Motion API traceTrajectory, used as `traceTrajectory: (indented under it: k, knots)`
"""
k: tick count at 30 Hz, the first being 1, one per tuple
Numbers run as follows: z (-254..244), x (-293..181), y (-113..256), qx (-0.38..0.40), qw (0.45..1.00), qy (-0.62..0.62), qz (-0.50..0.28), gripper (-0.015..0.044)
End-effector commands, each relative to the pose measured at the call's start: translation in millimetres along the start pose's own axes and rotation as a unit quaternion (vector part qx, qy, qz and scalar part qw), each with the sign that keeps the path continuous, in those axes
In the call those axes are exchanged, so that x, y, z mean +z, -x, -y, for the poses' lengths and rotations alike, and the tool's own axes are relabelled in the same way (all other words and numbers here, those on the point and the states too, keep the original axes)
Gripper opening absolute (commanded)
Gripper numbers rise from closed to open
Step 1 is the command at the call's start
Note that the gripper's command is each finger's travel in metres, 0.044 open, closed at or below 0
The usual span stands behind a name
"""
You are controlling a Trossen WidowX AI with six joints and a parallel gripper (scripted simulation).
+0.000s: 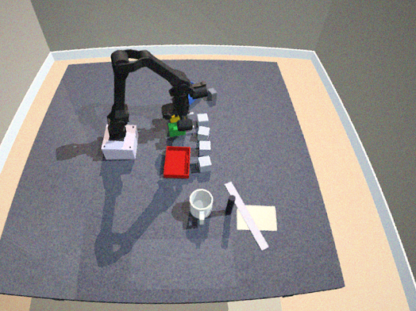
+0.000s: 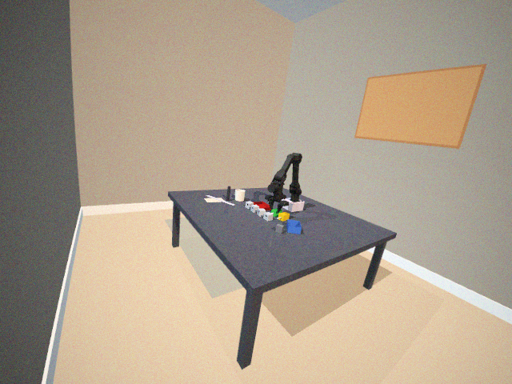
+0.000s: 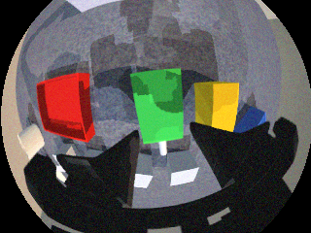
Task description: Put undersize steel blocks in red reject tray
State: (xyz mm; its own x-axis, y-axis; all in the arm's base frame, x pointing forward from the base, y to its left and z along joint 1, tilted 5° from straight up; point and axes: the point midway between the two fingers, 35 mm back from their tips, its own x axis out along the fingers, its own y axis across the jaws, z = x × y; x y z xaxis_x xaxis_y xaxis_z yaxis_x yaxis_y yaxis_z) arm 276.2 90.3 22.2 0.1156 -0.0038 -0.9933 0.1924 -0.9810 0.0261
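Green block-handled GO gauge with pale pin (image 1: 175,129) (image 2: 275,213) (image 3: 160,107) lying on dark grey desk (image 1: 156,262) (image 2: 264,252) under black metal claw (image 1: 184,125) (image 2: 276,208) (image 3: 162,131), fingers spread, between red open square tray (image 1: 176,162) (image 2: 262,205) (image 3: 65,104) and yellow block-shaped piece (image 1: 174,119) (image 2: 283,216) (image 3: 224,104).

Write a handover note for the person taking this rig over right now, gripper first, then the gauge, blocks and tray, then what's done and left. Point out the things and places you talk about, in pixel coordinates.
Gripper (image 1: 185,125) (image 3: 162,133): open, low over the green gauge (image 1: 174,129) (image 3: 159,109), not gripping it.
Gauge: on the table, pin pointing toward the steel blocks.
Blocks: four pale ones in a row beyond the red tray (image 1: 176,162) (image 2: 262,205) (image 3: 65,107); a darker grey block (image 1: 212,93) (image 2: 280,228) sits apart, near a blue object (image 2: 294,226) (image 3: 251,120).
Done: nothing in the tray.
Left: gauge the blocks, reject undersize ones, set the gauge down, withdraw.
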Motion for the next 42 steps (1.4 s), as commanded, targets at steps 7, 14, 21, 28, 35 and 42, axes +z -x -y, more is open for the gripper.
traceTrajectory:
  k: [7, 14, 21, 28, 35, 42]
  knots:
    - [-1, 4, -13, 0.003, 1.000, 0.002, 0.007, 0.0300]
    - [-1, 4, -18, 0.003, 1.000, 0.002, 0.007, 0.0300]
    - [-2, 6, -22, 0.003, 1.000, 0.002, 0.007, 0.0300]
    - [-3, 8, -26, 0.003, 1.000, 0.002, 0.007, 0.0300]
    - [-4, 11, -30, 0.003, 1.000, 0.002, 0.007, 0.0300]
    - [-3, 9, -29, 0.001, 1.000, 0.000, 0.003, 0.0274]
